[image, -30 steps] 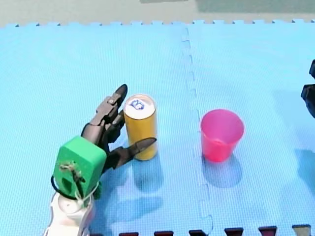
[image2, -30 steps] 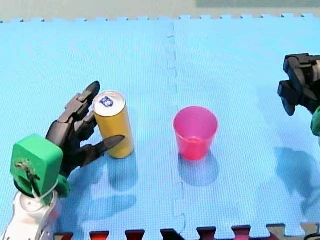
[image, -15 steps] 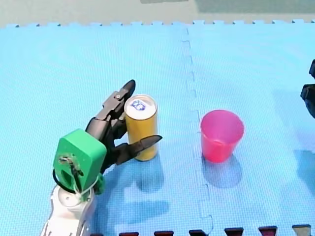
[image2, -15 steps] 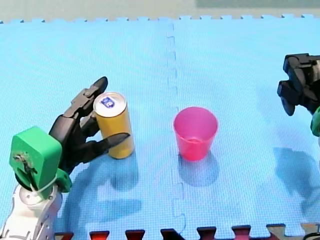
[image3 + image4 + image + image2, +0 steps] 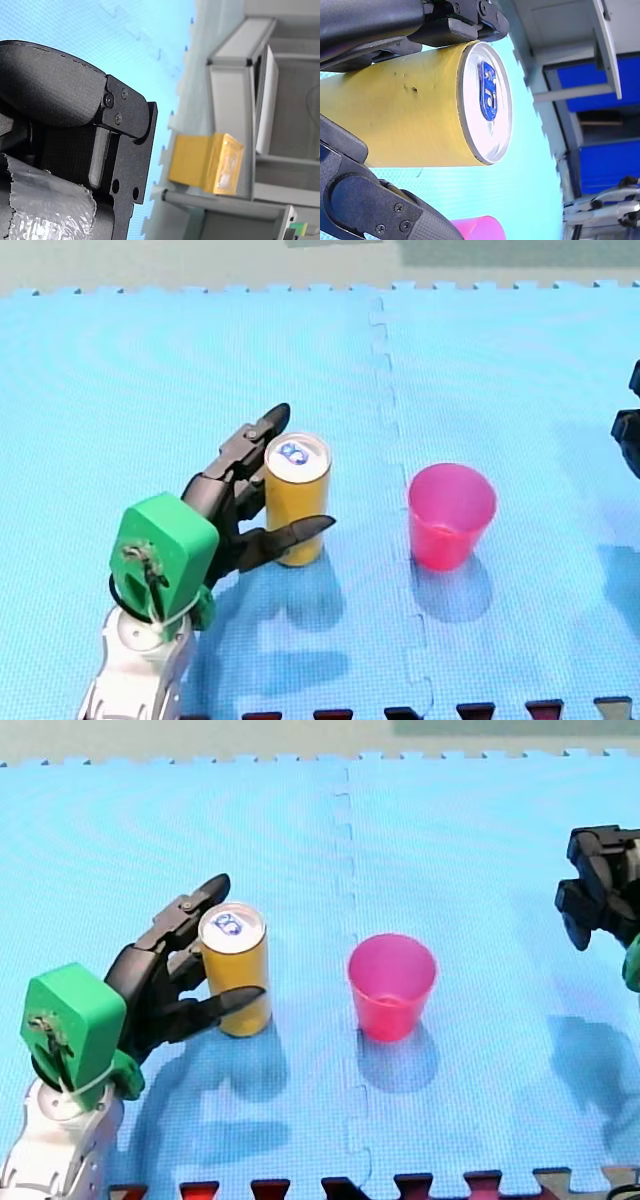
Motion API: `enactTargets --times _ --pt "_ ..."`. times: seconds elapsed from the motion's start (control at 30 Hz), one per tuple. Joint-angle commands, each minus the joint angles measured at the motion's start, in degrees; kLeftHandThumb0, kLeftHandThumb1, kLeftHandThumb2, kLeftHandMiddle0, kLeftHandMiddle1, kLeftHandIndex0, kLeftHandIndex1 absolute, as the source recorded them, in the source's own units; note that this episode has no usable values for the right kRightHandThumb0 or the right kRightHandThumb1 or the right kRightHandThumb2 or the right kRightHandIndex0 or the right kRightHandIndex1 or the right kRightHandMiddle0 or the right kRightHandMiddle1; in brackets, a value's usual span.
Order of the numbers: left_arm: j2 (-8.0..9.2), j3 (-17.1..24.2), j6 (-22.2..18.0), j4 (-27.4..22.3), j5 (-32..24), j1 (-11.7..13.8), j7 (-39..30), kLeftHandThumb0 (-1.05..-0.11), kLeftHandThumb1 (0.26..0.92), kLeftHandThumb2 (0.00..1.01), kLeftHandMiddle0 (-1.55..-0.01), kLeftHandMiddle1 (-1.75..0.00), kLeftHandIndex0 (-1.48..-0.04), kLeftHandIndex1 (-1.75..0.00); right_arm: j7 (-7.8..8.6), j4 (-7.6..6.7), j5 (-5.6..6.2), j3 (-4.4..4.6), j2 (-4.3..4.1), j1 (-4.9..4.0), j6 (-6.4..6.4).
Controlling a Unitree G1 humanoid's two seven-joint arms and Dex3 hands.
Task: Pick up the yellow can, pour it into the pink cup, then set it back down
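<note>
Head view: one can, one cup

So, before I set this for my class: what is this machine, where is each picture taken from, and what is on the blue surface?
It is a humanoid robot with two arms, each ending in a three-finger robot hand. The two wide pictures come from cameras in its head, looking down at a blue foam mat. On the mat stand a yellow can and, to its right and apart from it, a pink cup. The left robot hand has its fingers closed around the can's sides. The right robot hand is at the mat's right edge, holding nothing. The two close-ups come from wrist cameras: the second shows the left hand's fingers on the can; the first looks across the mat to shelving.
</note>
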Motion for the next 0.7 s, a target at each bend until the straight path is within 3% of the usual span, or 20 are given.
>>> enactTargets --times 0.0,0.1,0.23,0.33,0.5,0.67 --pt "0.5 -0.5 0.3 -0.2 1.1 -0.2 0.5 -0.572 0.634 0.0 -0.4 -0.05 -0.32 -0.02 0.09 -0.16 0.23 -0.15 -0.28 0.17 -0.04" --pt "0.89 -1.2 -0.7 0.0 3.7 -0.3 3.1 -0.602 0.656 0.01 -0.54 -0.07 -0.48 -0.04 0.13 -0.18 0.28 -0.18 -0.31 0.24 -0.06" --pt "1.13 -2.1 -1.0 0.2 8.7 -0.3 9.2 -0.663 0.768 0.02 -0.82 -0.09 -0.75 -0.05 0.07 -0.22 0.19 -0.1 -0.38 0.32 -0.15" --pt "0.87 -2.5 -1.0 0.4 11.6 -0.4 14.0 -0.568 0.791 0.0 -1.06 -0.09 -1.02 -0.05 0.11 -0.26 0.2 -0.08 -0.41 0.34 -0.13" --pt "0.72 -2.9 0.8 -0.2 13.2 -0.2 17.0 -0.458 0.781 0.0 -1.24 -0.11 -1.17 -0.05 0.11 -0.3 0.17 -0.04 -0.46 0.38 -0.14" --pt "1.15 -3.4 1.7 -0.6 13.9 -0.2 17.9 -0.41 0.783 0.0 -1.31 -0.1 -1.22 -0.03 0.14 -0.26 0.13 0.03 -0.45 0.34 -0.14"
